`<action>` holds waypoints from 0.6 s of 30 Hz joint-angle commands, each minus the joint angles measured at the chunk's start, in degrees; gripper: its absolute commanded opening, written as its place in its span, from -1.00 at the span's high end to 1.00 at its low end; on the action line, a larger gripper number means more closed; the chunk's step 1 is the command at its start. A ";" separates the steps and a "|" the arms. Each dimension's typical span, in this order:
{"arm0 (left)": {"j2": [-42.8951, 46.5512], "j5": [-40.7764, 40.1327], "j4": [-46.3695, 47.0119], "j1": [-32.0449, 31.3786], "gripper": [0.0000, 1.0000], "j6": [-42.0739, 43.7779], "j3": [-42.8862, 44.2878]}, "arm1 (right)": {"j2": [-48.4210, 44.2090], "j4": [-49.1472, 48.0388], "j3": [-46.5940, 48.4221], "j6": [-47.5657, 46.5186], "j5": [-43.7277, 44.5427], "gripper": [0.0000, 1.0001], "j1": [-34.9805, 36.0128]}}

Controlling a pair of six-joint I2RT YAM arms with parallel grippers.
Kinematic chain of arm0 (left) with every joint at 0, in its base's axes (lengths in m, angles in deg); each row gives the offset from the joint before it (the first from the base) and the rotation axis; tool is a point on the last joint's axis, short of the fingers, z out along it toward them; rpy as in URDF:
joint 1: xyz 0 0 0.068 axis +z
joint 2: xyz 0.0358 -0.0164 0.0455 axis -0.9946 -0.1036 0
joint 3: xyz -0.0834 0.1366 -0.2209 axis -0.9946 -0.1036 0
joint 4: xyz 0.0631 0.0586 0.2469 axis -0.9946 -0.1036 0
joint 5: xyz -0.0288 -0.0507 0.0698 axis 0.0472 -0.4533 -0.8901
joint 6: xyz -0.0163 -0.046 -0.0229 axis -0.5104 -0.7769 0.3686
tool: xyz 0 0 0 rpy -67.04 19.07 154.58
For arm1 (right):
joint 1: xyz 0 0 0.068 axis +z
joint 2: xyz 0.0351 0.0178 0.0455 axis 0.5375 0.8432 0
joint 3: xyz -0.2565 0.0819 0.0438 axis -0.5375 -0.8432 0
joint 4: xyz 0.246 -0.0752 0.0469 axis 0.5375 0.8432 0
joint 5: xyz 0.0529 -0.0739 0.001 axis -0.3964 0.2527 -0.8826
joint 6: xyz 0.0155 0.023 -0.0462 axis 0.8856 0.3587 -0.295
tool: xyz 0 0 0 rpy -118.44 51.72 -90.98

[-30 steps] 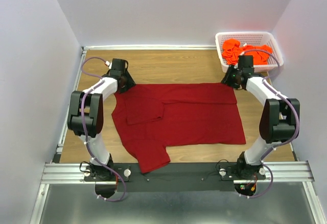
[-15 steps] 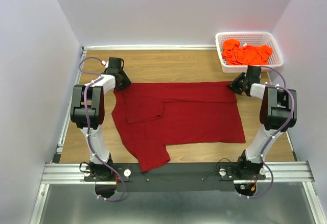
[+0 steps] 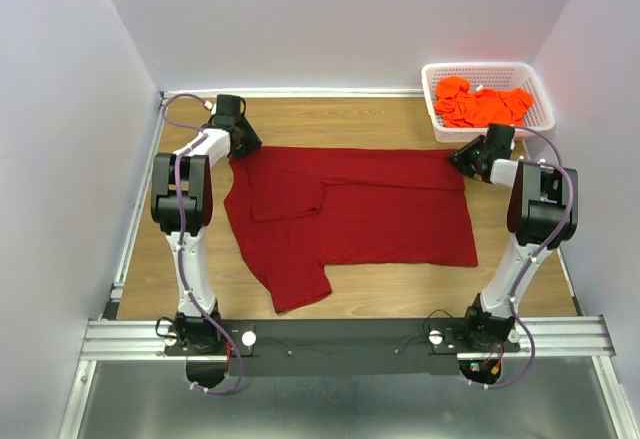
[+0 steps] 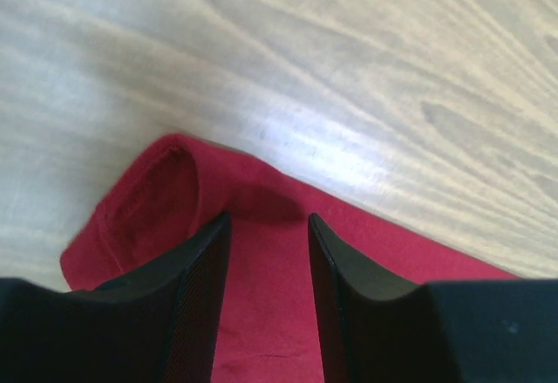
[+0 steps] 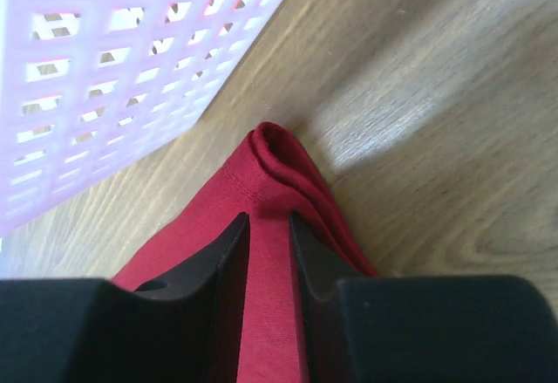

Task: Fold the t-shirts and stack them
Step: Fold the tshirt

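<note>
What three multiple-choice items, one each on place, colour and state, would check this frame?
1. Where on the table does the basket stand? A near left corner; B far right corner; C centre.
2. What colour are the t-shirts in the basket? A orange; B blue; C green.
3. The right pincer is: A open above the basket; B resting on bare wood; C open over the maroon t-shirt.
Key: B, it stands at the far right edge; A, bright orange cloth fills it; C, dark red cloth lies under its parted fingers.
</note>
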 commanded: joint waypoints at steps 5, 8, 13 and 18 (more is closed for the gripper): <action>11.84 -2.77 -2.36 0.85 -0.54 1.50 -1.21 | -6.69 5.01 -1.18 -6.31 -0.48 0.15 -1.10; 20.81 -8.13 -4.28 0.50 -0.75 -0.17 -6.74 | -12.58 10.70 -1.89 -8.33 -1.71 -0.08 -0.92; 31.82 -12.10 -11.04 -0.03 -0.88 -1.58 -17.64 | -22.62 21.78 -4.52 -13.78 0.12 -0.43 1.27; 43.50 -13.76 -15.97 -3.36 -0.80 -5.17 -32.75 | -31.58 34.35 -9.44 -18.79 6.89 -0.53 3.73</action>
